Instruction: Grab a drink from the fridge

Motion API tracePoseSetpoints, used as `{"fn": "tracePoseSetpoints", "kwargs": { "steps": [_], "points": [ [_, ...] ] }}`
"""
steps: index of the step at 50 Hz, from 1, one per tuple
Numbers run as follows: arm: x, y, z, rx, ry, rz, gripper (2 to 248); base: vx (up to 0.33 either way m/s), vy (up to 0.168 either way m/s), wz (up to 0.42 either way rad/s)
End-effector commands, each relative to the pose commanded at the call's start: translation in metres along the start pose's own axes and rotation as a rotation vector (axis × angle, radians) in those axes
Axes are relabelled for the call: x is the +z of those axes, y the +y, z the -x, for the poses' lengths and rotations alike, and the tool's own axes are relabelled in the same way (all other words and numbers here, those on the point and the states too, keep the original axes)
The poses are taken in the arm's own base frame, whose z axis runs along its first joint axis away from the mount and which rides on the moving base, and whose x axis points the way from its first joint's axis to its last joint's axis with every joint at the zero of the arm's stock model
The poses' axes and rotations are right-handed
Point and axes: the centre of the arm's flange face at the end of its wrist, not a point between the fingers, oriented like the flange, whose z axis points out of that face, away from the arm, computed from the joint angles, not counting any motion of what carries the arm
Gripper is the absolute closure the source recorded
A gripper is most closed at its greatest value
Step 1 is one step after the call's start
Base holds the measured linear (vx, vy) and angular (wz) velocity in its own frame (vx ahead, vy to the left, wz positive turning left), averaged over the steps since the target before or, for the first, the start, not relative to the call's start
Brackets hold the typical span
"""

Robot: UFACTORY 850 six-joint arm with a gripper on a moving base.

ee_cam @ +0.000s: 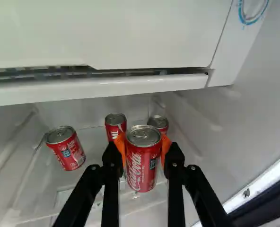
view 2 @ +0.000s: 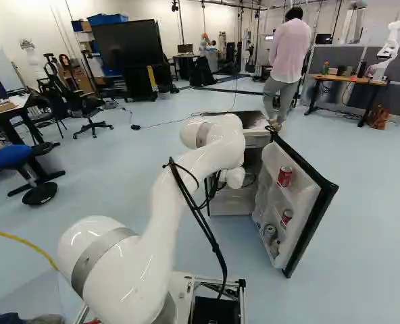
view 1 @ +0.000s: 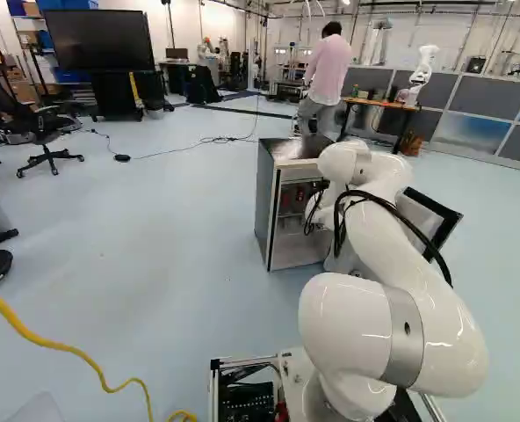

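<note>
In the wrist view my gripper (ee_cam: 143, 149) is shut on a red drink can (ee_cam: 142, 163), an orange pad against each side. The can stands upright between the fingers; I cannot tell if its base touches the shelf (ee_cam: 126, 205). Two red cans (ee_cam: 115, 125) (ee_cam: 158, 123) stand behind it, and another red can (ee_cam: 66, 149) is off to one side, tilted in this view. The fridge (view 1: 267, 207) stands ahead of the arm, its door (view 2: 308, 202) open. In the base views the fingertips are hidden.
A white compartment (ee_cam: 107, 38) hangs over the cans, and the fridge's inner wall (ee_cam: 253, 104) rises beside the gripper. Cans (view 2: 284, 177) stand on the door's racks. Another robot (view 1: 421, 75) is by a far table. A yellow cable (view 1: 58, 345) lies on the floor.
</note>
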Motion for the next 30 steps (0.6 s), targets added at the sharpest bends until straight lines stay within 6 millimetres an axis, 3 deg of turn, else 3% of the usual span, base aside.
{"fn": "tracePoseSetpoints", "kwargs": {
  "steps": [30],
  "points": [
    [-0.073, -0.013, -0.045, 0.012, -0.072, -0.013, 156, 0.0, 0.0, 0.0]
  ]
}}
